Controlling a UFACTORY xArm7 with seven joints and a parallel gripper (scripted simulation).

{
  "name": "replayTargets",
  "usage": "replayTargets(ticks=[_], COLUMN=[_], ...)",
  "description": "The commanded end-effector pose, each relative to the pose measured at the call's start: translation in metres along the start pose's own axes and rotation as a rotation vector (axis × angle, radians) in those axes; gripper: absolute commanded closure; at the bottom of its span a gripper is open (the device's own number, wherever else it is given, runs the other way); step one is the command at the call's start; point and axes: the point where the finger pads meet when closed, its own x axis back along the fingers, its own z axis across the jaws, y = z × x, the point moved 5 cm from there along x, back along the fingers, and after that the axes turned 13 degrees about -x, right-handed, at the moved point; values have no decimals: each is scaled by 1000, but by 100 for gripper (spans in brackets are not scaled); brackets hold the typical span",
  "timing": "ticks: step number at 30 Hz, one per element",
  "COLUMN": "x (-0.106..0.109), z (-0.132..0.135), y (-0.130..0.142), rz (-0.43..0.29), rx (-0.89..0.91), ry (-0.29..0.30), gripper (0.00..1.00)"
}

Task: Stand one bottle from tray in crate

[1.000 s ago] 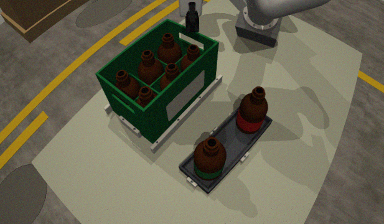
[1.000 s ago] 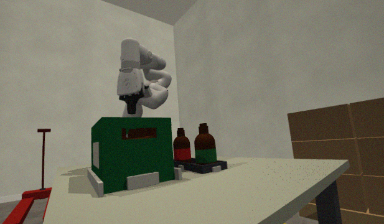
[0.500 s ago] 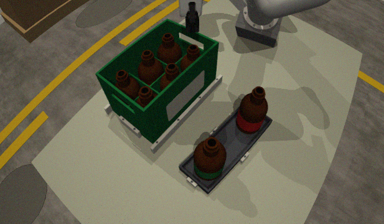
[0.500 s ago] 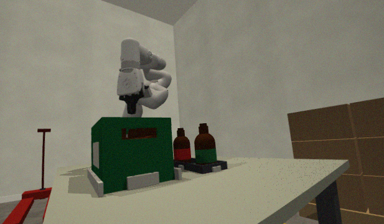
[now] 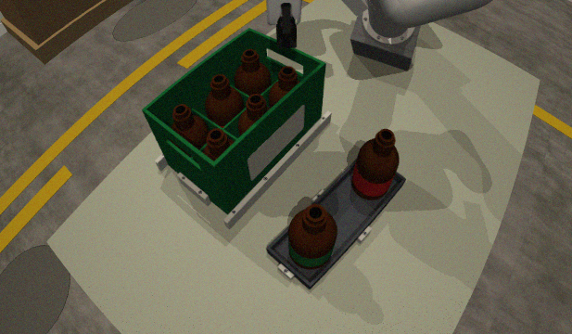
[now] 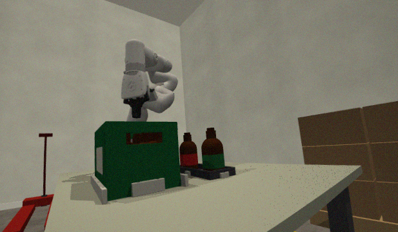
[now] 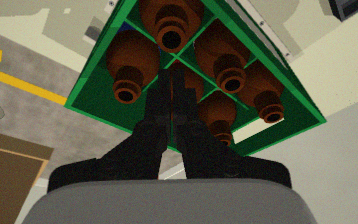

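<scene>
The green crate (image 5: 230, 181) (image 6: 137, 164) (image 7: 92, 92) holds several brown bottles upright, one in each cell, such as the bottle (image 5: 250, 70) (image 7: 170, 30) at the far end. One of them is mostly hidden behind my fingers in the wrist view. The dark tray (image 5: 348, 209) (image 6: 211, 173) carries a red-labelled bottle (image 5: 377, 162) (image 6: 188, 153) and a green-labelled bottle (image 5: 312, 237) (image 6: 213, 151), both upright. My gripper (image 5: 286, 43) (image 6: 136, 114) (image 7: 171, 85) hangs above the crate's far end, fingers shut together on nothing.
White cleats (image 5: 276, 172) hold the crate's base on the table. The robot base (image 5: 383, 44) stands behind the tray. Stacked cardboard boxes (image 6: 363, 145) are at the right, and a red pallet jack (image 6: 44, 161) at the left, both off the table.
</scene>
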Motion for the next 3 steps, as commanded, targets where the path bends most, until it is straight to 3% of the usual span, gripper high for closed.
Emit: replayTargets(ticks=[1,3], x=[1,1], z=[1,1], y=[0,0], rz=[-2,-2], rx=[1,1], ry=[2,2], gripper=[100,100])
